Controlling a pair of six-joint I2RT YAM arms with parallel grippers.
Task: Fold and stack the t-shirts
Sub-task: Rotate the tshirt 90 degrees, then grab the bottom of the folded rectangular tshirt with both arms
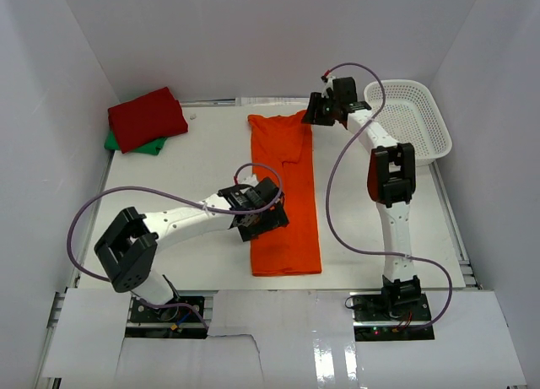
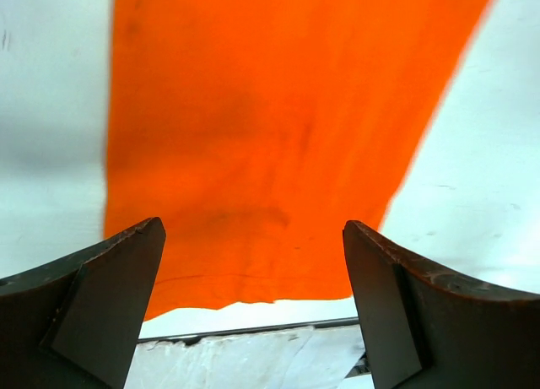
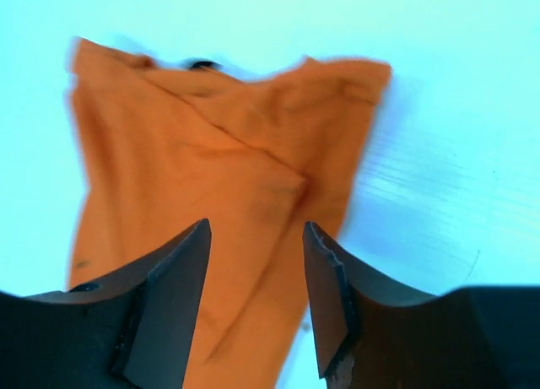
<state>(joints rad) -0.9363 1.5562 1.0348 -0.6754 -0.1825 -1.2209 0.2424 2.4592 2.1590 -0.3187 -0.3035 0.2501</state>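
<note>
bright orange cloth t-shirt (image 1: 287,195): folded into a long strip, flat in the middle of the white table (image 1: 194,165) | left hand (image 2: 253,227): fingers wide apart over its near half, holding nothing | right hand (image 3: 256,227): fingers apart above the collar end, seemingly clear of the cloth (view blurred) | deep red t-shirt (image 1: 146,119): folded, atop the green t-shirt (image 1: 135,144), far-left corner

Bright even light; right wrist view bluish, orange shirt (image 3: 169,170) blurred.

green t-shirt (image 1: 150,148) — seemingly mostly covered
</note>
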